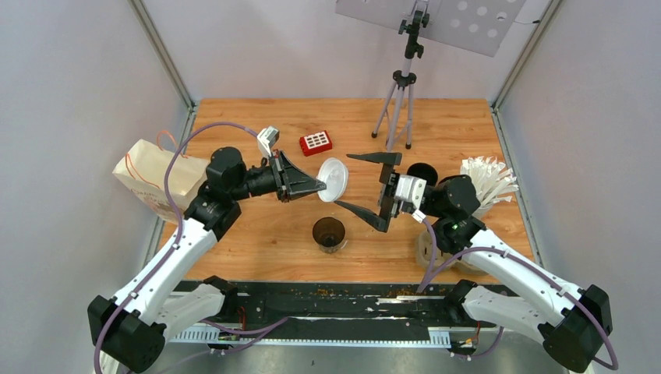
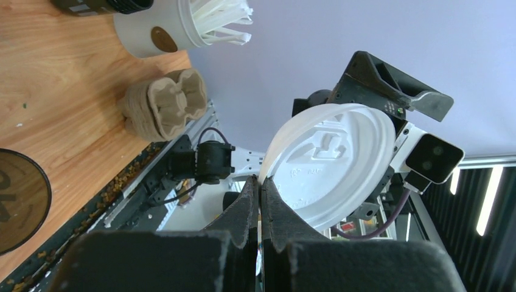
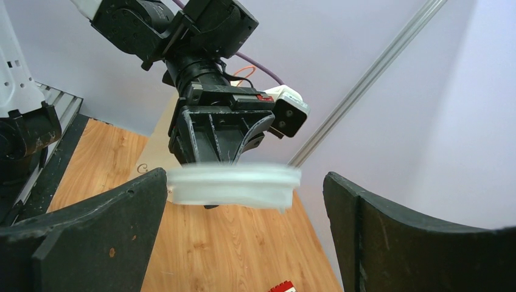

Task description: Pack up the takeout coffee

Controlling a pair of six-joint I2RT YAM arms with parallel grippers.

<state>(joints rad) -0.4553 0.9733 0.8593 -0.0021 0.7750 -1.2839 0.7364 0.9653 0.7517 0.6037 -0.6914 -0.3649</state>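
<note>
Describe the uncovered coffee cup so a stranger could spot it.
On the wooden table, look near the middle of the front edge. A small dark cup stands there alone, lidless; the other dark cup sits farther back, beside the white cup of straws.

Top view: high above and behind both arms [image 1: 167, 269], looking down over the whole counter [image 1: 257, 241]. Left wrist view: close behind the left hand [image 2: 260, 185], facing the right hand [image 3: 244, 182]. Right wrist view: just as close, facing back at the left hand. Shared by all three: white lid [image 1: 334, 181] at the left hand's tip.
</note>
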